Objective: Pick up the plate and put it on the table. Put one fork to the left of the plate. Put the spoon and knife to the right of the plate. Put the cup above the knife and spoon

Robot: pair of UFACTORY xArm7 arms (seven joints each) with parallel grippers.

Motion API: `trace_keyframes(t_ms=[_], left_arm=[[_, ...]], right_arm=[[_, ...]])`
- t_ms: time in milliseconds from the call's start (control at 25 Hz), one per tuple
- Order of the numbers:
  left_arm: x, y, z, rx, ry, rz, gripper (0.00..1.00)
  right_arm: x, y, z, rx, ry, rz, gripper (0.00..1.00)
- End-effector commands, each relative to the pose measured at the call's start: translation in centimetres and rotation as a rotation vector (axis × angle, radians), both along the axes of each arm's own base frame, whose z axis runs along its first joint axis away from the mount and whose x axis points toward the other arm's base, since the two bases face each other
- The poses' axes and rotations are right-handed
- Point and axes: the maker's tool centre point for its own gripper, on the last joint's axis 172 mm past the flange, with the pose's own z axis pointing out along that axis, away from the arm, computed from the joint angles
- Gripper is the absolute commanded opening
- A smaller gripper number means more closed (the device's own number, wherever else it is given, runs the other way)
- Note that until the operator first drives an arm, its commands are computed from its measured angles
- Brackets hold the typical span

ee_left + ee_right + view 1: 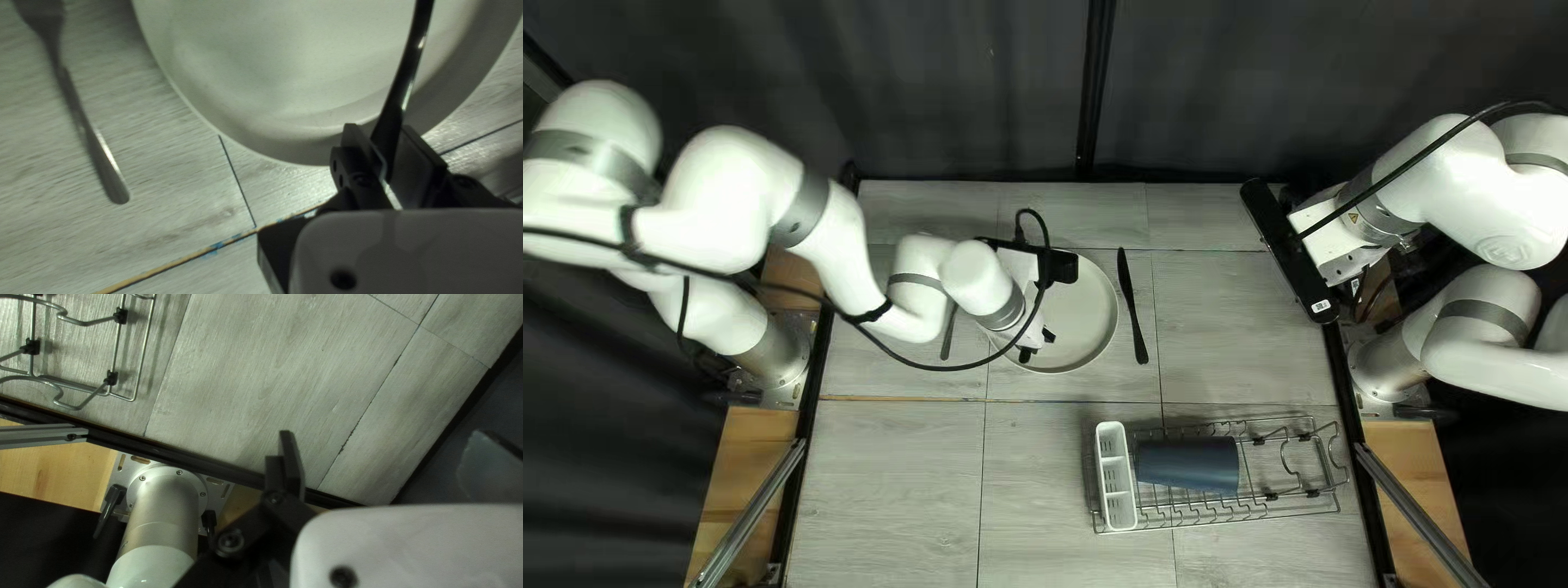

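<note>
Over the near-left rim of the white plate (1089,316) in the top left view is my left gripper (1037,344). The left wrist view shows that gripper (379,132) shut on the handle of a dark utensil (406,81), which extends over the plate (261,71); its head is out of view. A fork (81,125) lies beside the plate, partly hidden by my arm in the top left view. On the plate's other side lies a black knife (1133,308). A dark blue cup (1187,464) lies sideways in the rack. My right gripper (1356,265), (384,452) is open and empty.
The wire rack (1285,507) with its white cutlery holder (1115,479) stands at the table's near right. In the right wrist view, the rack's wire end (144,354) and my right arm's base (163,512) are near the table edge.
</note>
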Motion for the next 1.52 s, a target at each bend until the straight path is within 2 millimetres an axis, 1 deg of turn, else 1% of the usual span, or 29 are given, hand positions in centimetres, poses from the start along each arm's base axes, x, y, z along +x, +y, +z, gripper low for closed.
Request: trace_keyframes(t_ms=[40, 120, 240, 280, 320, 360, 440, 560, 640, 680, 760, 800, 840, 880, 920, 960, 1000, 1040, 1080, 1160, 1200, 1240, 1280, 1520], left_arm=[[0.4, 0.3, -1.3, -0.016, 0.017, 0.007, 0.02], [0.5, 0.6, -1.9, -0.022, 0.029, 0.011, 0.02], [0.7, 0.7, -2.1, -0.028, 0.036, 0.011, 0.09], [0.7, 0.7, -2.1, -0.030, 0.037, 0.011, 0.77], [0.8, 0.7, -2.0, -0.033, 0.038, 0.009, 0.86], [0.8, 0.7, -1.9, -0.035, 0.038, 0.009, 1.00], [0.7, 0.8, -1.0, -0.034, 0.036, 0.007, 1.00], [-0.3, 1.5, 1.0, -0.018, 0.039, 0.007, 1.00], [-1.9, 2.5, 3.1, 0.001, 0.034, 0.007, 1.00], [-3.1, 3.0, 4.6, 0.014, 0.028, 0.006, 1.00], [-4.9, 3.6, 6.6, 0.033, 0.018, 0.003, 1.00], [-6.4, 4.0, 8.5, 0.050, 0.008, -0.001, 1.00], [-7.2, 4.2, 9.5, 0.058, 0.004, -0.003, 1.00], [-8.8, 4.5, 11.6, 0.076, -0.001, -0.006, 1.00], [-9.8, 4.7, 12.9, 0.088, -0.004, -0.008, 1.00], [-10.6, 4.8, 13.9, 0.096, -0.006, -0.010, 1.00], [-12.0, 4.8, 16.0, 0.113, -0.012, -0.017, 1.00], [-12.4, 4.7, 16.7, 0.120, -0.015, -0.023, 1.00], [-13.4, 4.5, 18.4, 0.135, -0.018, -0.049, 1.00], [-14.5, 4.0, 20.3, 0.154, -0.023, -0.118, 1.00], [-15.4, 3.8, 21.5, 0.164, -0.024, -0.195, 1.00], [-15.7, 3.7, 21.9, 0.167, -0.024, -0.234, 1.00], [-16.7, 3.2, 23.2, 0.174, -0.034, -0.315, 1.00], [-16.8, 3.2, 23.3, 0.175, -0.036, -0.331, 1.00]], right_arm=[[0.0, 0.0, 0.0, 0.000, 0.000, 0.000, 1.00], [0.0, 0.0, 0.0, 0.000, 0.000, 0.000, 1.00], [0.0, 0.0, 0.0, 0.000, 0.000, 0.000, 1.00], [0.0, 0.0, 0.0, 0.000, 0.000, 0.000, 1.00], [0.0, 0.0, 0.0, 0.000, 0.000, 0.000, 1.00], [0.0, 0.0, 0.0, 0.000, 0.000, 0.000, 1.00], [0.0, 0.0, 0.0, 0.000, 0.000, 0.000, 1.00], [0.0, 0.0, 0.0, 0.000, 0.000, 0.000, 1.00], [0.0, 0.0, 0.0, 0.000, 0.000, 0.000, 1.00], [0.0, 0.0, 0.0, 0.000, 0.000, 0.000, 1.00], [0.0, 0.0, 0.0, 0.000, 0.000, 0.000, 1.00], [0.0, 0.0, 0.0, 0.000, 0.000, 0.000, 1.00], [0.0, 0.0, 0.0, 0.000, 0.000, 0.000, 1.00], [0.0, 0.0, 0.0, 0.000, 0.000, 0.000, 1.00], [0.0, 0.0, 0.0, 0.000, 0.000, 0.000, 1.00], [0.0, 0.0, 0.0, 0.000, 0.000, 0.000, 1.00], [0.0, 0.0, 0.0, 0.000, 0.000, 0.000, 1.00], [0.0, 0.0, 0.0, 0.000, 0.000, 0.000, 1.00], [0.0, 0.0, 0.0, 0.000, 0.000, 0.000, 1.00], [0.0, 0.0, 0.0, 0.000, 0.000, 0.000, 1.00], [0.0, 0.0, 0.0, 0.000, 0.000, 0.000, 1.00], [0.0, 0.0, 0.0, 0.000, 0.000, 0.000, 1.00], [0.0, 0.0, 0.0, 0.000, 0.000, 0.000, 1.00], [0.0, 0.0, 0.0, 0.000, 0.000, 0.000, 1.00]])
